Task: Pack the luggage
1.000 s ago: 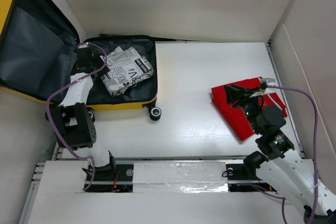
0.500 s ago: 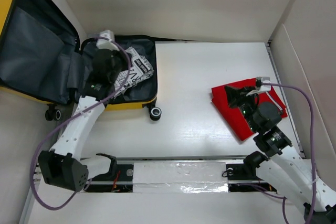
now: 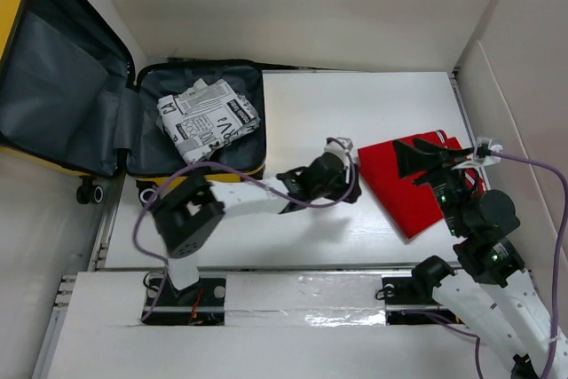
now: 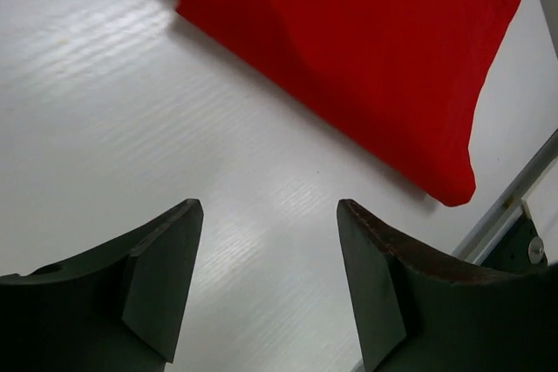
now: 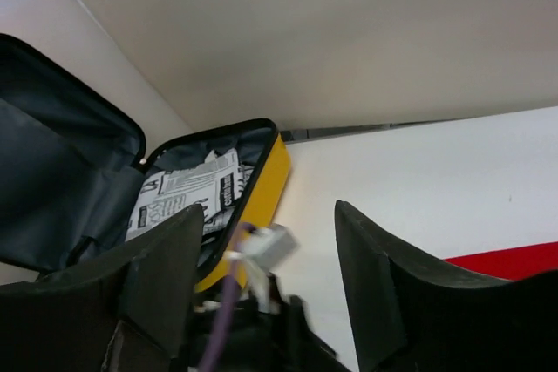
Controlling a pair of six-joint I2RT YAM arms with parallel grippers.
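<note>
The yellow luggage (image 3: 232, 174) lies open at the far left, its dark grey lid (image 3: 62, 95) leaning back. A newspaper-print cloth (image 3: 207, 118) lies inside the lower half. A folded red cloth (image 3: 399, 197) rests on the table at the right. My left gripper (image 3: 300, 188) hangs open over bare table just left of the red cloth (image 4: 366, 50), nothing between its fingers (image 4: 166, 276). My right gripper (image 3: 410, 155) stands open above the red cloth's far part, pointing left. In the right wrist view the luggage (image 5: 260, 187) and the print cloth (image 5: 183, 196) show beyond the open right gripper (image 5: 269, 208).
White walls close in the table at the back and both sides. A metal rail (image 3: 293, 265) runs along the near edge. The left arm's elbow (image 3: 188, 217) sits close in front of the luggage, and its purple cable (image 3: 257, 177) loops over the table.
My left arm has swung out of the luggage to the table beside the red cloth, leaving the print cloth inside. My right gripper has risen slightly off the red cloth. Both grippers have opened.
</note>
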